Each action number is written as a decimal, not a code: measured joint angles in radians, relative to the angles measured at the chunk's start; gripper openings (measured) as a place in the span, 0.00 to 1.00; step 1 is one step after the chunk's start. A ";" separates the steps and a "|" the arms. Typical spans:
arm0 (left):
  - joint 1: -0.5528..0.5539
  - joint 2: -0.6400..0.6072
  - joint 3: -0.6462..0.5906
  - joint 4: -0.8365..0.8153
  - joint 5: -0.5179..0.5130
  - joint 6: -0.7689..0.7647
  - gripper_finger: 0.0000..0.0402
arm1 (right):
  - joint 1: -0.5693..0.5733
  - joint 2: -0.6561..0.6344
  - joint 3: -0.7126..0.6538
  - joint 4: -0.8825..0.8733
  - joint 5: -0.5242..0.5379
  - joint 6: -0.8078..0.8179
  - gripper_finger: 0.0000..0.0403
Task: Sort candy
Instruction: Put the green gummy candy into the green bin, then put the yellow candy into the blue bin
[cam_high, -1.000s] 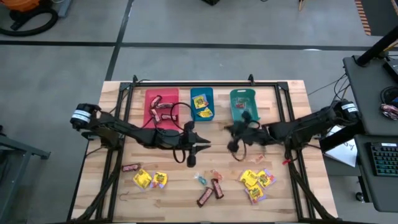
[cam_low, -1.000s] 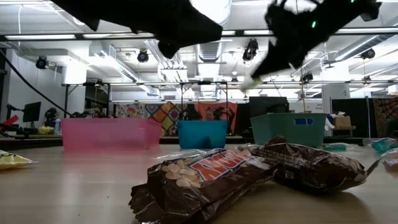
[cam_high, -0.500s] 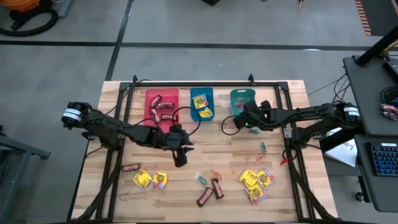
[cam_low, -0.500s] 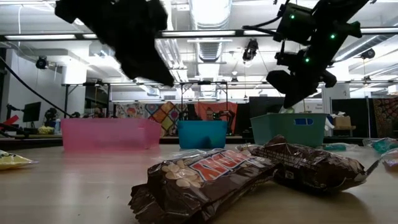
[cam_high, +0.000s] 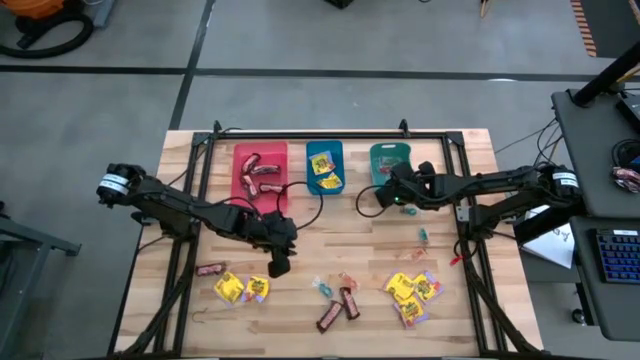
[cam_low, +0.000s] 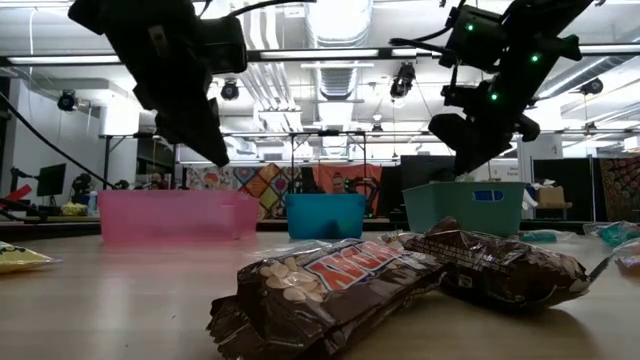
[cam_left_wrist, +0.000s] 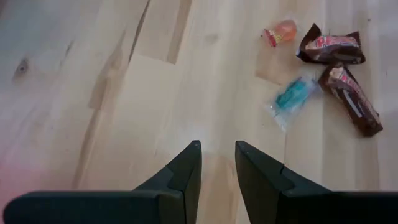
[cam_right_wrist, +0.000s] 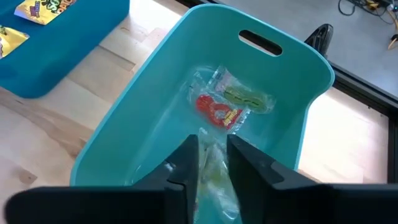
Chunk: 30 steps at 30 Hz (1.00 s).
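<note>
Left pincer (cam_high: 279, 266) moved toward yellow packets (cam_high: 243, 288), narrow | right pincer (cam_right_wrist: 210, 163) narrow | bins: three

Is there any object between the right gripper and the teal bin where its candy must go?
Nothing visible does. The right gripper hangs directly over the teal bin, with a clear-wrapped candy between its fingers; only sweets lie inside.

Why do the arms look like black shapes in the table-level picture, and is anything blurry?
Low view: bright ceiling lights behind leave both arms silhouetted; the brown candy bar up front is sharp, the pink bin softer. Left wrist view: the near corner blurs pinkish. High view: evenly lit.
</note>
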 joint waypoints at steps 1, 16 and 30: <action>-0.001 0.000 0.000 0.000 0.000 -0.002 0.20 | 0.000 0.000 0.000 0.000 0.000 0.000 0.22; -0.031 0.000 0.000 -0.097 0.159 -0.181 0.20 | 0.000 0.000 0.000 0.002 0.000 0.014 0.42; -0.231 0.000 0.000 -0.340 0.265 -0.683 0.17 | 0.000 0.000 0.001 0.024 0.000 0.015 0.43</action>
